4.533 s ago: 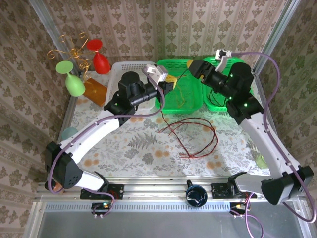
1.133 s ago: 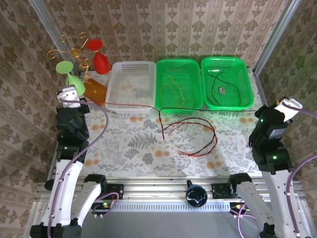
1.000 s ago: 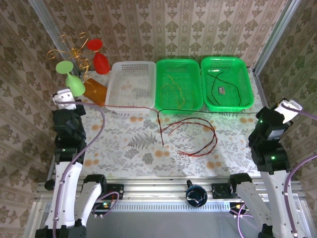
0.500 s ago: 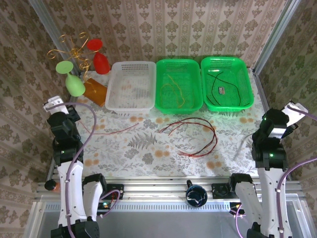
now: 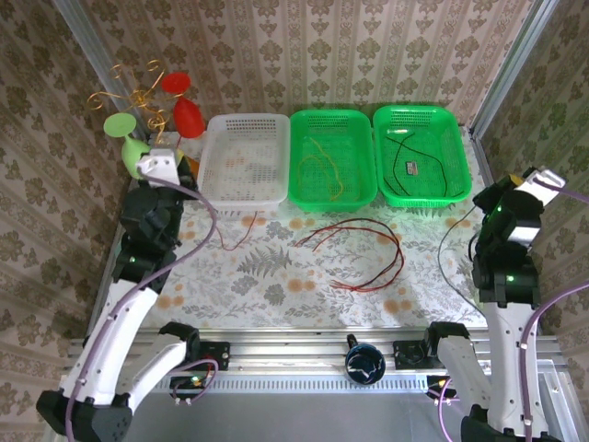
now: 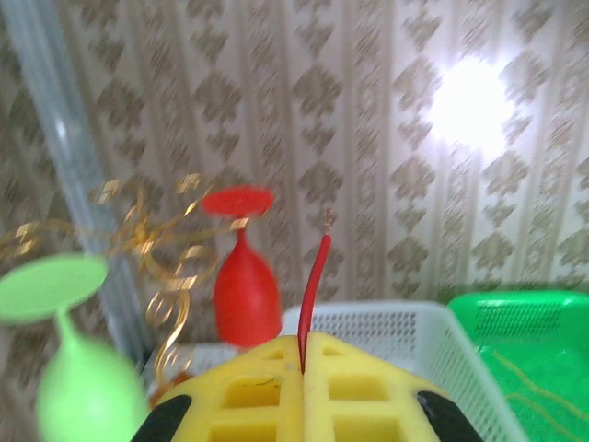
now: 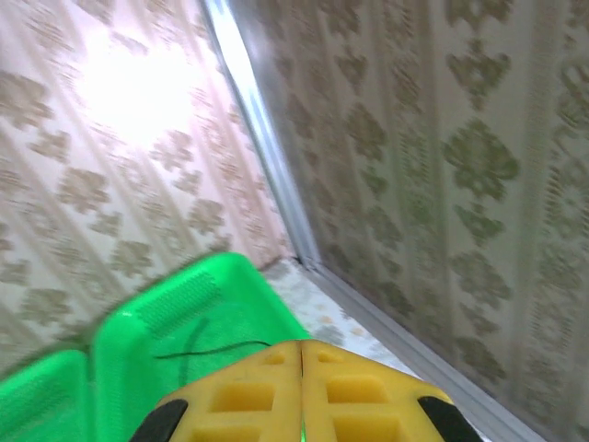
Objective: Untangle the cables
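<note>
Separating strands, sorting stage: your left gripper (image 6: 302, 346) is pinched shut on the red cable (image 6: 316, 274) beside the white basket (image 5: 241, 124); your right gripper (image 7: 302, 350) is closed too, apparently on the black cable (image 5: 442, 247) hanging near the table's right edge. Further red loops (image 5: 361, 254) lie mid-table. Next, probably, confirm each strand hangs free, then lower it into a basket.

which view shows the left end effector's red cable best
Left wrist: close up, the red cable sticks up from the shut left end effector. Top external shows a faint strand by the white basket; right wrist faces a green basket.
</note>
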